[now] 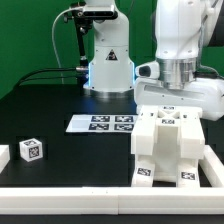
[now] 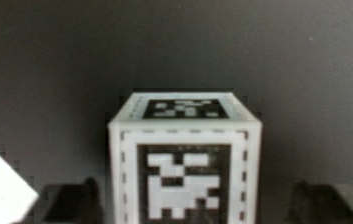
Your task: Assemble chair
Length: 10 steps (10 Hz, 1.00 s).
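The chair's joined white pieces point(image 1: 170, 150) stand as a stepped block at the exterior view's right, with tags on the front and top. My gripper point(image 1: 170, 110) hangs straight down behind it, low over the table. In the wrist view a narrow white tagged block point(image 2: 187, 150) stands upright between my dark fingers point(image 2: 70, 202), and my gripper point(image 2: 191, 208) is open, with a dark gap showing on each side of the block. A small loose white cube point(image 1: 32, 150) with a tag lies at the exterior view's left, beside another white piece point(image 1: 3, 157) cut off by the edge.
The marker board point(image 1: 103, 123) lies flat on the black table in the middle. The robot's base point(image 1: 108, 60) and cables stand behind it, before a green backdrop. A white rim point(image 1: 100, 196) runs along the table's front edge.
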Motion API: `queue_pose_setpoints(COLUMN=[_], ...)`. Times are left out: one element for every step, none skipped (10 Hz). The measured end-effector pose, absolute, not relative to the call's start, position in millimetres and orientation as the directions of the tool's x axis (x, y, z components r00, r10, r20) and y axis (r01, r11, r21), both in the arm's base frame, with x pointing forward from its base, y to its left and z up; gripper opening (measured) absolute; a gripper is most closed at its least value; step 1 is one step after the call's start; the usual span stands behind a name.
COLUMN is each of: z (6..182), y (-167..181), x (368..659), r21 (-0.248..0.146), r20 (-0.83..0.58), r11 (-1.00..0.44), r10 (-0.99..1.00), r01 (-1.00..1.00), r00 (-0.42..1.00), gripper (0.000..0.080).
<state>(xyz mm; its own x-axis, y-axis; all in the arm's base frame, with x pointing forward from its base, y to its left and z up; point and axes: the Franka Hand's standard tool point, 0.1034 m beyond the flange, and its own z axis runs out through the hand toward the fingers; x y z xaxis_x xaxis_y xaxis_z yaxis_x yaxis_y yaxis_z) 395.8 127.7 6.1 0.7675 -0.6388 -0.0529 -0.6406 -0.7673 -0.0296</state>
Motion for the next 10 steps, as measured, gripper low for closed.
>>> queue_pose_setpoints(z=[6.1,6.1,6.1,6.4,10.3,19.7,38.8,64.6,91.7,116.1], y=[128,128,127,127,127,126,126,123,117,111], x=[396,396,396,396,397,396,396,399,404,409], r21=[-0.029,-0.030,-0.030,-0.030,-0.034,-0.043,-0.062,-0.092,-0.123,-0.142], r20=[-0.053,-0.053,-0.053,-0.053,-0.055,-0.066,-0.095,-0.118,-0.136,-0.148], r11=[-0.767,-0.767,-0.767,-0.767,-0.770,-0.777,-0.787,-0.800,-0.817,-0.827], r10=[-0.639,-0.639,-0.639,-0.639,-0.636,-0.626,-0.607,-0.582,-0.549,-0.525], r01=[-0.641,-0.641,-0.641,-0.640,-0.638,-0.629,-0.613,-0.592,-0.564,-0.544], r00=[0.767,0.767,0.767,0.768,0.770,0.777,0.789,0.805,0.825,0.838], gripper=[0.0375,0.0279,0.0279,0.0279,0.0279,0.0279,0.0279,0.0279,0.0279,0.0281])
